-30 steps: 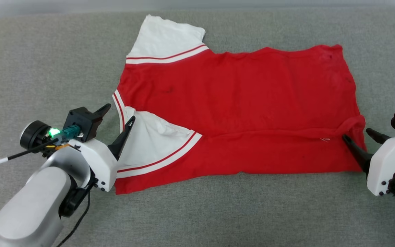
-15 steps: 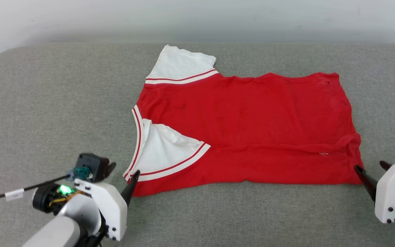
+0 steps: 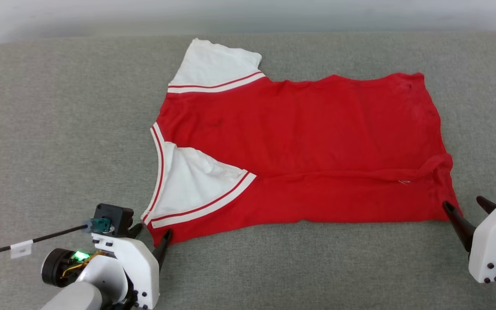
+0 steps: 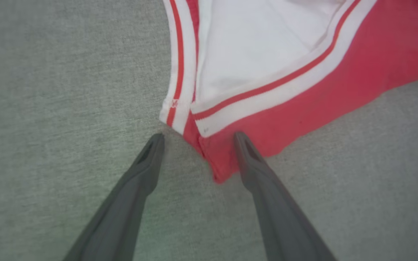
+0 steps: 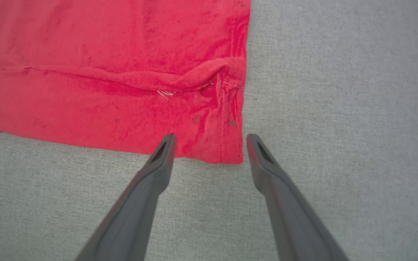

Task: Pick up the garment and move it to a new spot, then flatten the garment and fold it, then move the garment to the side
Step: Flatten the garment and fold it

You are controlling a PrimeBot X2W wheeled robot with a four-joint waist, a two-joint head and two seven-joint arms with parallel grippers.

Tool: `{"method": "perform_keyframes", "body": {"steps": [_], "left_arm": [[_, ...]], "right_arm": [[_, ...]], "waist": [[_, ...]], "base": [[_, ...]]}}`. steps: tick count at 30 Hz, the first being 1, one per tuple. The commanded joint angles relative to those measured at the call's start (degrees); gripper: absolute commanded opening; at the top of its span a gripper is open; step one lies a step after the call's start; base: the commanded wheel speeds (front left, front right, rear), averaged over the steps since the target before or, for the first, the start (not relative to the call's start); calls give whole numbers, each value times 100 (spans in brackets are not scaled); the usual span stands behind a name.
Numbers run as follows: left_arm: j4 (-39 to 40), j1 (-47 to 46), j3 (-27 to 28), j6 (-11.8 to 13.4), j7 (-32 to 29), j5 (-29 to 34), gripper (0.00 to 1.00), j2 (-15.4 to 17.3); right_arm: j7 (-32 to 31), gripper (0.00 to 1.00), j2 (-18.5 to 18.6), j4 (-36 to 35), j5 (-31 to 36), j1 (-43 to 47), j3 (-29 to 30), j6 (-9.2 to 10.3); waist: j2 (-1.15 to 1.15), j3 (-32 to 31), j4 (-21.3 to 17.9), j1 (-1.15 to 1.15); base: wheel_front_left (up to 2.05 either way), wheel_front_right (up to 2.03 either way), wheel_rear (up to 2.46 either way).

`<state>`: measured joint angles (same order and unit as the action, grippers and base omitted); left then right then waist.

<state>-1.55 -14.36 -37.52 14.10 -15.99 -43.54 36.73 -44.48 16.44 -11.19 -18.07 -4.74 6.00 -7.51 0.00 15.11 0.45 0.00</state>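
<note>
Head view: my head camera looks forward and down from well back. It takes in the whole garment (image 3: pixel 299 142) on the grey fabric surface (image 3: pixel 58 129), with my left gripper (image 3: pixel 152 230) at 7 o'clock and my right gripper (image 3: pixel 464 201) at 4 o'clock. Left wrist view: close, looking along my own fingers to the striped sleeve corner at 12 o'clock. Right wrist view: equally close, facing the red hem corner at 12 o'clock. Each wrist view shares its corner with the head view, at opposite ends of the garment's near edge.
</note>
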Motion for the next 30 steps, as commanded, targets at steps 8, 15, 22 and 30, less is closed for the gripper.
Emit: {"method": "perform_keyframes", "body": {"steps": [8,15,22,30], "left_arm": [[-506,6,-153,-314,-227,-252,69,-158],[-527,-144,-113,-495,45,-288,0,-305],[81,-294,-51,-301,235,29,0,-133],[1041,-320,-107,-83,38,280,0,115]], "right_arm": [[53,100,-96,-138,88,-111,82,4],[16,100,-144,-5,269,-161,275,4],[-217,100,-174,463,550,-220,394,4],[-320,100,-241,1156,691,-438,327,4]], "waist": [[0,332,-152,0],[0,279,-90,0],[0,19,105,0],[0,53,284,0]], "base": [[0,0,0],[0,0,0],[0,0,0],[0,0,0]]}}
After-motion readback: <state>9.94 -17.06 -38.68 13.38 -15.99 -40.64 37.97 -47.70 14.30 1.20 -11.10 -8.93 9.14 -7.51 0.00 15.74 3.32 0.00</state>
